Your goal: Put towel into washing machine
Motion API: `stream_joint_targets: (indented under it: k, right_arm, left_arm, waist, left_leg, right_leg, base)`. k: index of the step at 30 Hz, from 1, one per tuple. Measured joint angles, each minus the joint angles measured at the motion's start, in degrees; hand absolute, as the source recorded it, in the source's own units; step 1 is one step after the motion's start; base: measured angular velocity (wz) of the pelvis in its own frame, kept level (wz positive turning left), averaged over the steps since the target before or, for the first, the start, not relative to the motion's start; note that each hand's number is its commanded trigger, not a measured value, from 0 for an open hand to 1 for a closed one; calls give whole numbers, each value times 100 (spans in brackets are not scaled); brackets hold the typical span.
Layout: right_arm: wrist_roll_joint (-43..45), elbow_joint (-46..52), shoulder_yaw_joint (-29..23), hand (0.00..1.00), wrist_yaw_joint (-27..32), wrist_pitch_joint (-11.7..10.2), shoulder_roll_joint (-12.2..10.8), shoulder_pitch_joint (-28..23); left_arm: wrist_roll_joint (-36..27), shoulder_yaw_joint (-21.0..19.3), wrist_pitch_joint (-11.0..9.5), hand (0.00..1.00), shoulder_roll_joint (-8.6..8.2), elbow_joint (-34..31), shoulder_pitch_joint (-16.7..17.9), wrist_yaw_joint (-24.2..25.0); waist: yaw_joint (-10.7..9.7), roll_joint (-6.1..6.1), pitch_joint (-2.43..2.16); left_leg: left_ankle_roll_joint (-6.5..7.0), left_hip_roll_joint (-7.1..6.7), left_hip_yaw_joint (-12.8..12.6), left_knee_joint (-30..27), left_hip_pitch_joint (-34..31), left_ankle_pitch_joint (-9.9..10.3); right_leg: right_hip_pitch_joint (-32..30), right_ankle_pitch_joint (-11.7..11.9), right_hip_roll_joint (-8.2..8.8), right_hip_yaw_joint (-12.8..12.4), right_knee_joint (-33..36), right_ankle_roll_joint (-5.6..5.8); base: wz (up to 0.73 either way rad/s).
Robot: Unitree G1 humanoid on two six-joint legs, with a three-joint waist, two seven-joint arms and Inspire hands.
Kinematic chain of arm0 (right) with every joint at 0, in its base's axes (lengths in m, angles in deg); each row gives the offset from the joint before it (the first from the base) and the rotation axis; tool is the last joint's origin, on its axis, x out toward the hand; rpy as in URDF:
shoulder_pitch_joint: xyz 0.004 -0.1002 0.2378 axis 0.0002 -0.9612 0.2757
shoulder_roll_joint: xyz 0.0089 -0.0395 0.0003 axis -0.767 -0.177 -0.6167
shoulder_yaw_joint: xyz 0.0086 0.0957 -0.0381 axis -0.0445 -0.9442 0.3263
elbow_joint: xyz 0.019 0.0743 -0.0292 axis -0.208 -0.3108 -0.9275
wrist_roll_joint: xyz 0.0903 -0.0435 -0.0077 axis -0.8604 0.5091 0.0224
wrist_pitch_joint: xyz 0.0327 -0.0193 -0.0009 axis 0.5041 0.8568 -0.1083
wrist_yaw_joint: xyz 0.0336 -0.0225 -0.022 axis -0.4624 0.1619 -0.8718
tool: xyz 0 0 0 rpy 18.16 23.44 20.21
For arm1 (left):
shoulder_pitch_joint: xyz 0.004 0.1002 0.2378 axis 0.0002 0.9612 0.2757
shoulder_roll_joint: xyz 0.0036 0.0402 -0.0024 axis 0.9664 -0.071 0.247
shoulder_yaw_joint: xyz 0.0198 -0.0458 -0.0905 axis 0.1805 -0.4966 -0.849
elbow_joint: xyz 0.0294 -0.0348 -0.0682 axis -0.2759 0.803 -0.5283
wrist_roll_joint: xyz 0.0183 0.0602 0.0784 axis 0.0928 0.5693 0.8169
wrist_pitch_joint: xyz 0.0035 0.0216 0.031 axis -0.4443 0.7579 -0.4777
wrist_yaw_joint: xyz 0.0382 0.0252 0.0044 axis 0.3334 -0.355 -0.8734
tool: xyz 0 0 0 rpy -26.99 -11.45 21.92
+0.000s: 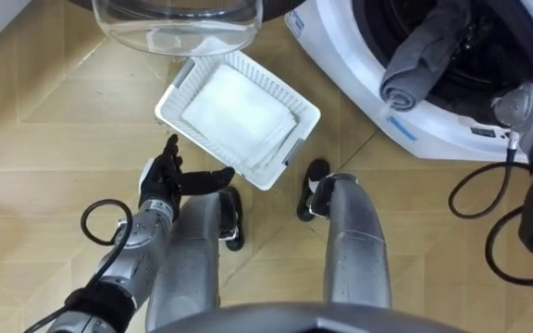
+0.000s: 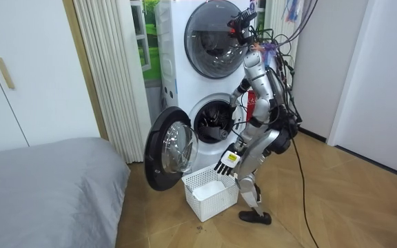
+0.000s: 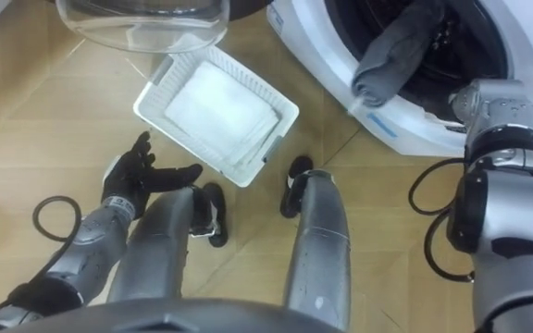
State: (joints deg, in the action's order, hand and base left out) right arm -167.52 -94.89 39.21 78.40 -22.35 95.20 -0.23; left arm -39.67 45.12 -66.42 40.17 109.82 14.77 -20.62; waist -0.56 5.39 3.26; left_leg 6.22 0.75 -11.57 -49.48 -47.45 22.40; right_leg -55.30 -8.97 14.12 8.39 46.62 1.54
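You're mid-load: towel [image 1: 413, 69] hangs half out of washer [image 1: 340, 57], right hand [image 3: 453, 42] fingers can't tell tbh, left hand [image 1: 167, 178] open, so next shove towel fully in imo.

The towel [image 1: 422, 63] lies in the washing machine's [image 1: 340, 51] mouth. Left of it, the basket [image 1: 172, 100] sits on the floor [image 1: 44, 139].

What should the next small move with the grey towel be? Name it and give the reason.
Probably push the grey towel further into the drum: its rolled end lies on the rim of the washing machine, not fully inside. The left hand is open beside the white basket.
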Motion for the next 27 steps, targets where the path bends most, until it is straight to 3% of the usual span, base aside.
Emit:
stream_joint_targets:
  k: [7, 10, 13, 16, 18, 20, 22, 24, 27]
  right_arm:
    - [33, 3, 0, 0, -177, -226, -9, -467]
    - [52, 122, 2, 0, -504, -288, -62, -889]
    - [115, 234, 14, 0, -956, -428, -196, -1448]
    - [429, 302, 37, 0, -1433, -633, -516, -2075]
    - [1173, 212, 284, 0, -1843, -750, -673, -2587]
    - [1768, 100, 441, 0, -2105, -866, -805, -2958]
    - [2390, 126, 604, 0, -2345, -945, -825, -3446]
    - [3211, 147, 704, 0, -2527, -1082, -936, -3949]
    - [4230, 43, 916, 0, -2750, -1173, -1084, -4419]
  left_arm:
    - [48, -57, -60, 0, -45, 580, -158, 310]
    - [74, -343, -73, 0, -32, 844, -132, 456]
    - [147, -544, -99, 0, 5, 1229, -128, 508]
    - [431, -876, -116, 0, 40, 1649, 29, 574]
    - [527, -1088, -199, 0, 63, 1926, 171, 574]
    - [519, -1132, -244, 0, 108, 2134, 319, 546]
    - [575, -1192, -254, 0, 123, 2116, 554, 497]
    - [755, -1391, -256, 0, 132, 2114, 859, 439]
    - [970, -1574, -262, 0, 91, 2155, 1043, 383]
  waist:
    - [279, -160, -12]
    - [357, -233, -19]
    - [499, -315, -64]
    - [515, -408, -131]
    - [517, -485, -181]
    - [480, -499, -195]
    - [454, -534, -252]
    - [404, -546, -274]
    - [308, -561, -291]
  left_leg:
    - [2, 41, -100, 374, 611, -6]
    - [-33, 44, -72, 675, 939, -39]
    - [-89, 101, -35, 1008, 1294, -90]
    - [-184, 168, 9, 1478, 1864, -145]
    - [-259, 212, 58, 1786, 2279, -188]
    - [-332, 208, 65, 2061, 2648, -240]
    - [-367, 245, 79, 2331, 2945, -287]
    - [-463, 268, 99, 2654, 3409, -345]
    - [-569, 334, 95, 3057, 3971, -425]
  right_leg:
    - [591, 12, -30, 86, -326, 36]
    - [947, 18, -51, 201, -600, 57]
    - [1353, 68, -201, 264, -993, 91]
    - [1974, 110, -349, 427, -1479, 85]
    - [2448, 121, -473, 498, -1826, 96]
    - [2799, 121, -552, 504, -2053, 97]
    - [3092, 129, -619, 571, -2310, 108]
    - [3563, 165, -768, 596, -2680, 108]
    - [4138, 168, -923, 591, -3054, 102]
  base:
    - [-4]
    - [2]
    - [-5]
    - [-3]
    - [5]
    - [0]
    - [0]
    - [-10]
    - [-3]
